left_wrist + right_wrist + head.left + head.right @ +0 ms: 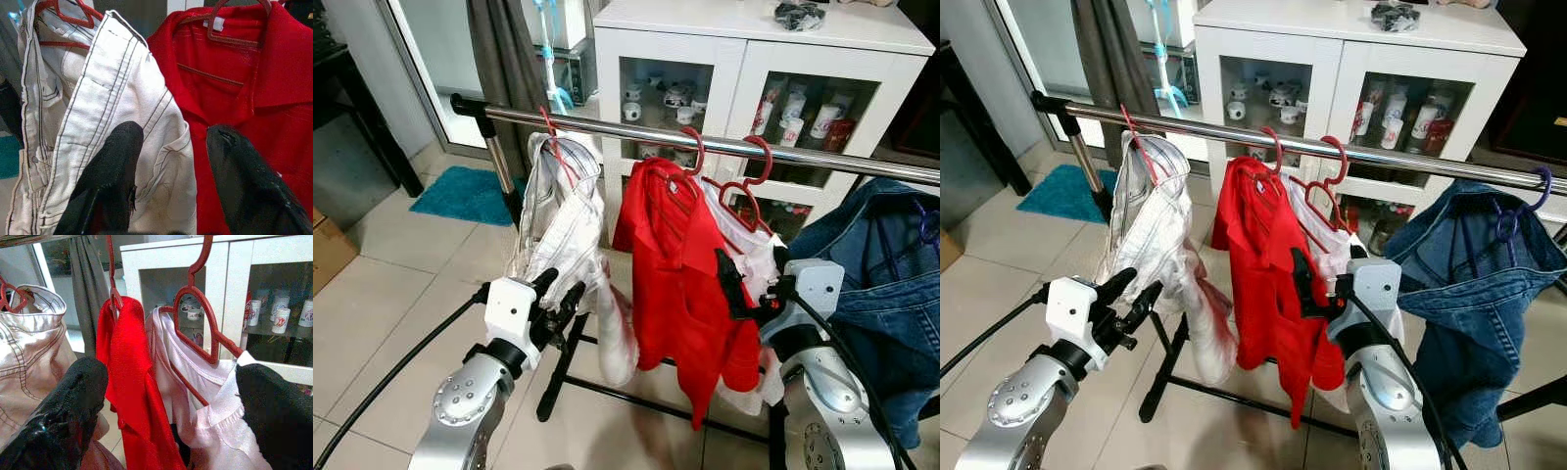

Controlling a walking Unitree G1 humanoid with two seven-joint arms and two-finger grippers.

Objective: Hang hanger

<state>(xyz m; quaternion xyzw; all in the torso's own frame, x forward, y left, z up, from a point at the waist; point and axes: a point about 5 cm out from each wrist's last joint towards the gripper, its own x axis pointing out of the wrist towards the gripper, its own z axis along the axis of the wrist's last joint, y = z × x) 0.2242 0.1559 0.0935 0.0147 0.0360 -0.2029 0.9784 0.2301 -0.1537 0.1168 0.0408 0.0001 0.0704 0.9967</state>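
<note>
A silver rail (636, 130) carries several hung garments. On a red hanger (548, 125) at the left end is a pair of white jeans (558, 215). A red shirt (680, 264) hangs mid-rail, and a pale pink top (195, 396) on a red hanger (749, 186) is just right of it. A pair of blue jeans hangs on a purple hanger (1508, 220) at the right. My left gripper (563, 286) is open, close to the white jeans' lower part. My right gripper (752, 264) is open at the pink top, fingers (63, 416) wide apart, holding nothing.
A white cabinet (744, 59) with glass doors and mugs stands right behind the rail. The rack's black base (563, 367) sits on the tiled floor below the clothes. A teal mat (460, 191) and a cardboard box (328, 250) lie to the left, with a grey curtain (509, 59) behind.
</note>
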